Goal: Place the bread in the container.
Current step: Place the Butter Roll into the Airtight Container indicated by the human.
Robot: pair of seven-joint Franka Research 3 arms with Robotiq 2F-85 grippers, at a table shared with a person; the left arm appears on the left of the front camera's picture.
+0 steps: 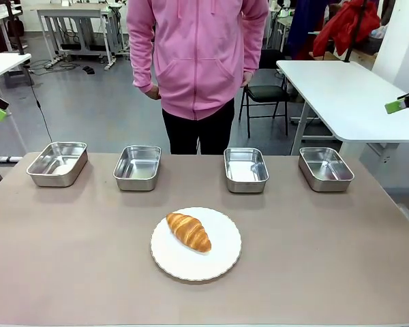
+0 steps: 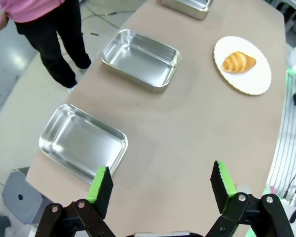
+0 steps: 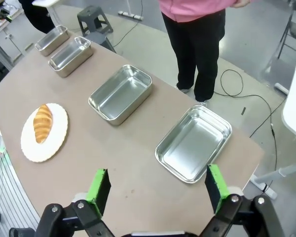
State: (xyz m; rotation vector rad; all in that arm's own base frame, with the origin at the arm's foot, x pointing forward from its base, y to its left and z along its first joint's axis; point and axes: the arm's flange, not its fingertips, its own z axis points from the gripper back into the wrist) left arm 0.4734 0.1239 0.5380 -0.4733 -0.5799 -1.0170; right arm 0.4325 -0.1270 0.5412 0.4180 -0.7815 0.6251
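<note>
Plainly nothing is gripped yet. The bread (image 1: 189,231) lies on its side on a white plate (image 1: 221,264), about midway along the bench (image 1: 341,259) and closer to the robot's edge than the far one. The plate keeps it off the bench top, with open room around it for a grip from above.

Four pans stand in a row along the far edge, well apart: left-end pan (image 1: 57,163), second pan (image 1: 137,167), third pan (image 1: 245,169), right-end pan (image 1: 325,168). All are open side up with nothing in them. Any one could be the container; cannot tell which is meant. The second and third lie nearest the plate.

The left hand (image 2: 160,185) has its fingers (image 2: 101,187) spread wide with nothing between them, high over the bench's left end and nearer the robot than the left-end pan. The right hand (image 3: 157,190) is likewise wide and bare, high over the right end. Judgement: both are parked clear, leaving the bench open.

The person (image 1: 198,61) stands at the far edge behind the middle pans, arms down, pointing at no pan.

Judgement: the task is at its start, and a reach to the plate comes first.
</note>
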